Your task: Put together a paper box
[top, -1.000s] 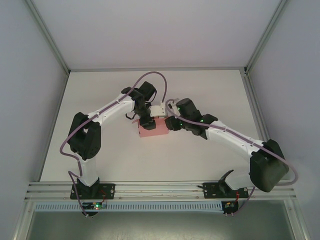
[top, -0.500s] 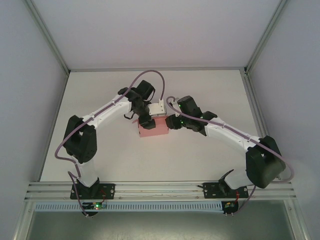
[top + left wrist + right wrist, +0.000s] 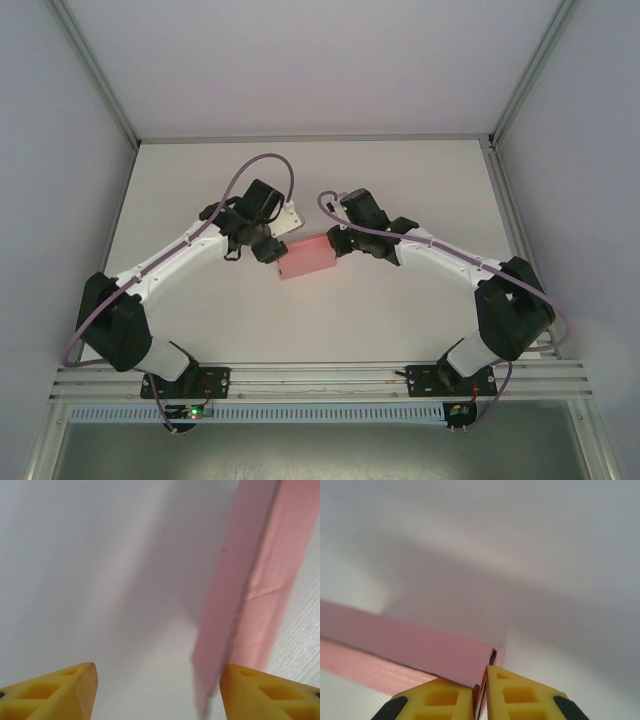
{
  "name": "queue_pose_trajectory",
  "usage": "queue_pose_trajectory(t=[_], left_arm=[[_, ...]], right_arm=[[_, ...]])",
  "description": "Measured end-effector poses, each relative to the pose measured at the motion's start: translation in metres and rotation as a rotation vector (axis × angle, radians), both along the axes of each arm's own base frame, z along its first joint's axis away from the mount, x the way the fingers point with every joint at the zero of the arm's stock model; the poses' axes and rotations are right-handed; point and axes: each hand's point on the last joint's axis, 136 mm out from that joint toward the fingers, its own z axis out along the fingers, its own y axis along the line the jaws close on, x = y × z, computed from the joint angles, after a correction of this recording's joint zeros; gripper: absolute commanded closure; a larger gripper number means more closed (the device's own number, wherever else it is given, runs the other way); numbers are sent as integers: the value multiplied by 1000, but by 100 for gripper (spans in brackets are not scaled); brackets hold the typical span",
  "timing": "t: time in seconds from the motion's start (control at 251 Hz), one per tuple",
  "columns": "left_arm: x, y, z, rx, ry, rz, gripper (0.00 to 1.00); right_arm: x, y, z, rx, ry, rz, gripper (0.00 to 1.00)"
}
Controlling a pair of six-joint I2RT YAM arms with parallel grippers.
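Seen from above, a small pink paper box (image 3: 307, 257) lies flat in the middle of the white counter (image 3: 400, 320), between two arms. Bare surface surrounds it and the counter edges are well off. Close up, the right pincer (image 3: 481, 692) is pressed together on the thin card wall at the box's end corner. The left pincer (image 3: 157, 686) is spread, with the box's long side just beside one finger.

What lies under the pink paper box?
White table shows right up to the edges of the paper box, with a pink reflection beside it. The patch directly beneath is covered by the card.
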Motion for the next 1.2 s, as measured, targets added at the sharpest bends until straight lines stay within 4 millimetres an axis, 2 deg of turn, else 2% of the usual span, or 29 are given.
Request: queue_pose_trajectory(t=[0.116, 0.475, 0.571, 0.846, 0.966, 1.201], left_arm=[[-7, 5, -3, -24, 3, 49, 51], [-1, 8, -8, -40, 14, 153, 52], [-1, 8, -10, -43, 23, 170, 63], [1, 8, -13, -64, 43, 231, 84], [2, 7, -13, -79, 52, 254, 100], [15, -5, -9, -145, 85, 349, 100]], right_arm=[[1, 1, 1, 0, -1, -12, 92], [1, -1, 0, -19, -7, -69, 99], [0, 0, 0, -31, -13, -91, 100], [-3, -2, 1, -60, -26, -192, 100], [-3, -2, 2, -56, -28, -224, 100], [-1, -10, 3, -91, -64, -298, 100]])
